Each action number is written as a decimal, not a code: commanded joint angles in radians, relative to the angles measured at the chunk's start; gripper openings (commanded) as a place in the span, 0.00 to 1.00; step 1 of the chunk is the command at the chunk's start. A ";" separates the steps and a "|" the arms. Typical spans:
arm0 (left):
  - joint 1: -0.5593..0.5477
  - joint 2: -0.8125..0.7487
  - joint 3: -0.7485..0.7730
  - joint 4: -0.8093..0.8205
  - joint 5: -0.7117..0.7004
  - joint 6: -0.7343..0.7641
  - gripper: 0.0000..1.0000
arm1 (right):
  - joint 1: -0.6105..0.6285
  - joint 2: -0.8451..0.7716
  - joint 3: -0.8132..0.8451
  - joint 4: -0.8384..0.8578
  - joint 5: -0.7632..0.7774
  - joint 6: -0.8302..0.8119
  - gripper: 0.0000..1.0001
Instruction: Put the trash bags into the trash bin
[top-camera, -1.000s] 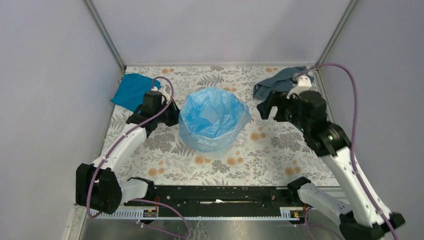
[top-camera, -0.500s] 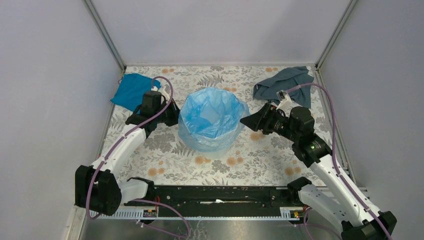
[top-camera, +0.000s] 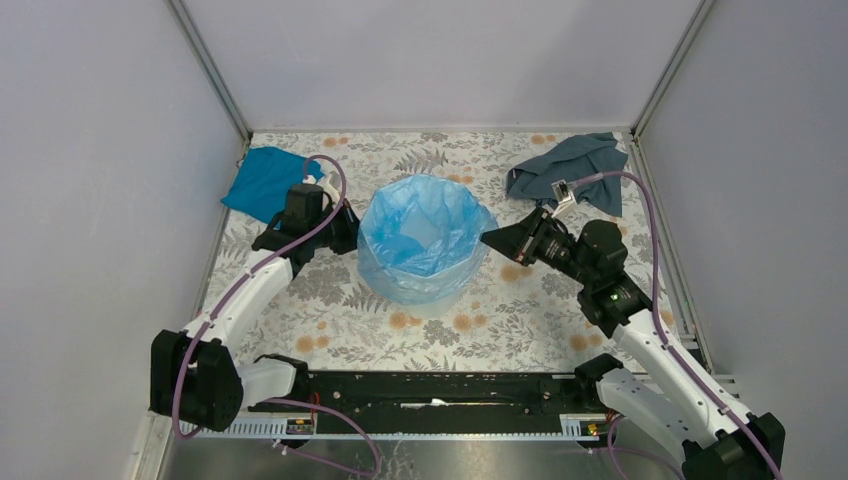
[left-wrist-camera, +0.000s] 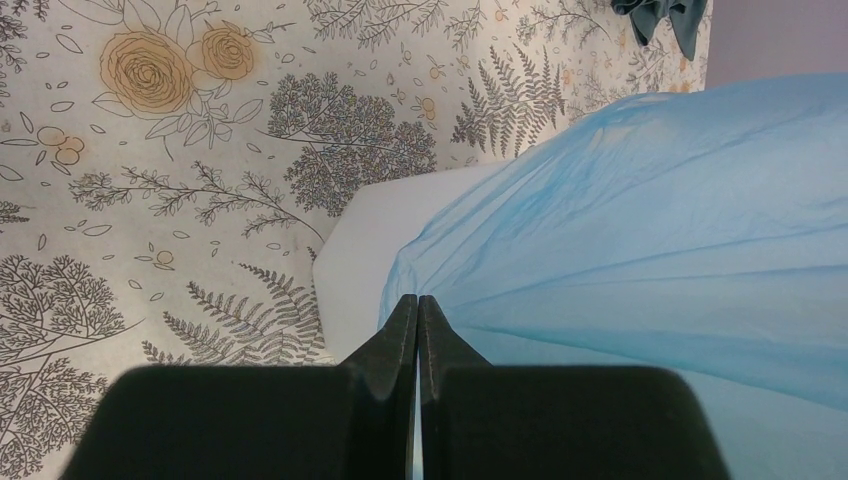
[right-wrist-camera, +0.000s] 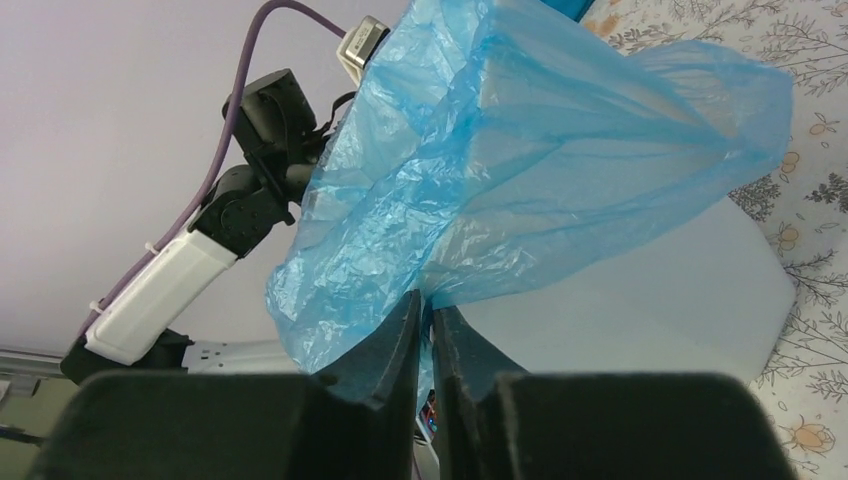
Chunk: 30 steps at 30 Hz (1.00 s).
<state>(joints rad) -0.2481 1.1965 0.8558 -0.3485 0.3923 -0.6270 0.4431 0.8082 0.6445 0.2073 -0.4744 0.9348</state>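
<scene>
- One bag is all that shows, and most of the job looks done. The trash bag (top-camera: 400, 262) sits in the trash bin (right-wrist-camera: 650, 300) as a liner, mouth open upward, with its hem turned out over the rim and hanging down the walls.
- Bin and bag stand about midway between the left and right edges of the table (top-camera: 520, 310), a little nearer the far edge.
- Left gripper (left-wrist-camera: 417, 305) is at the bin's left wall, its fingers pressed together. The bag's hem runs right into the tips, so I judge it pinches the film.
- Right gripper (right-wrist-camera: 425, 305) is at the bin's right wall, its fingers nearly closed with a fold of film caught between them.
- Left to do, as I judge it: draw the loose skirt down snug, then let go and back both arms away. On the right side the film billows away from the wall rather than lying against it.
- Bag: thin, translucent light-blue film, glossy and crinkled, stretched into long creases near the pinch points.
- Bin: smooth, matte white plastic with flat, angled facets.
- Table cover: flat, printed with grey ferns and orange flowers.
- Teal cloth (top-camera: 262, 180) lies near the far-left corner and a grey-blue cloth (top-camera: 570, 165) near the far-right corner. Both are opaque, soft and rumpled.
</scene>
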 joint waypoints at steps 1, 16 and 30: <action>0.004 -0.037 0.001 0.030 -0.001 0.008 0.00 | -0.004 -0.051 -0.023 -0.001 -0.012 -0.030 0.15; 0.004 -0.018 0.001 0.013 -0.015 0.022 0.00 | -0.004 -0.019 -0.058 -0.193 0.021 -0.249 0.00; 0.004 -0.002 -0.165 0.153 0.000 -0.061 0.00 | -0.003 0.340 -0.160 0.066 -0.092 -0.260 0.00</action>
<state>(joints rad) -0.2481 1.1908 0.7292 -0.2802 0.3817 -0.6571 0.4431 1.0977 0.4927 0.1516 -0.5037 0.6922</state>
